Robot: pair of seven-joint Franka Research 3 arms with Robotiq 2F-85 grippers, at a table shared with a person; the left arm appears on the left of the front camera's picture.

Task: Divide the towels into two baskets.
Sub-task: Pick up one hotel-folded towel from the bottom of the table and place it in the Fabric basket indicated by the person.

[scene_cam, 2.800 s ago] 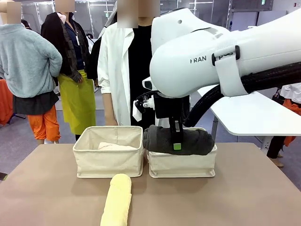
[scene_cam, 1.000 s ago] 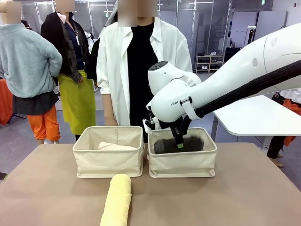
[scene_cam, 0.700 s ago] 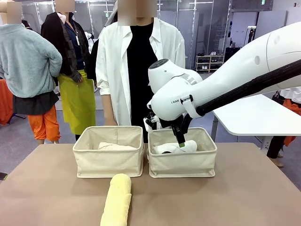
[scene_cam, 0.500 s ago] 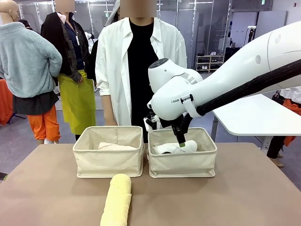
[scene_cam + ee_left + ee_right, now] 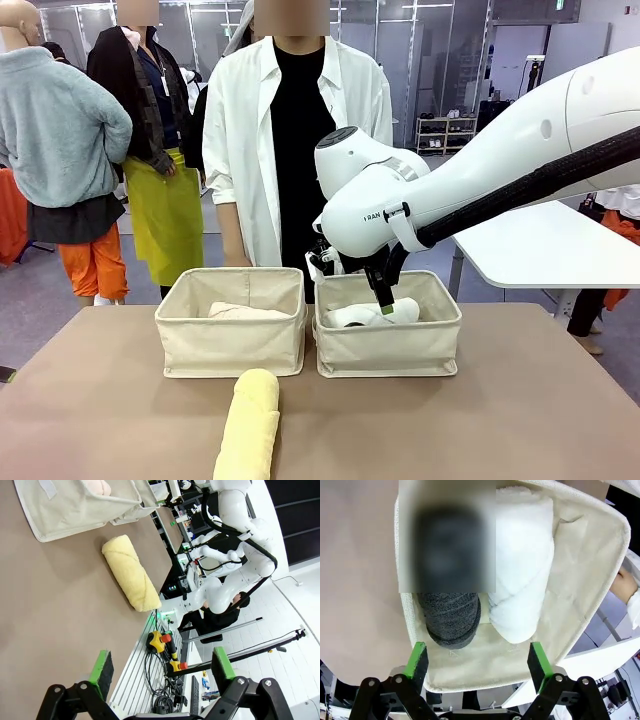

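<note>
1. The dark grey towel (image 5: 451, 617) and white towel (image 5: 520, 580) are laid side by side in the right basket (image 5: 388, 350).
2. A seemingly pink towel (image 5: 240, 311) is seen in the left basket (image 5: 232, 345).
3. The yellow towel (image 5: 248, 425) is laid on the table (image 5: 500, 420).
4. The right gripper (image 5: 477, 656), above the right basket, and left gripper (image 5: 162, 665) are held spread, empty.

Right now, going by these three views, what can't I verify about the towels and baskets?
Pink towel: front view, mostly below the left basket wall; left wrist view, cut by the top edge.
Dark grey towel: front view, hidden behind the right basket wall.
Yellow towel: front view, near end cut by the bottom edge.
</note>
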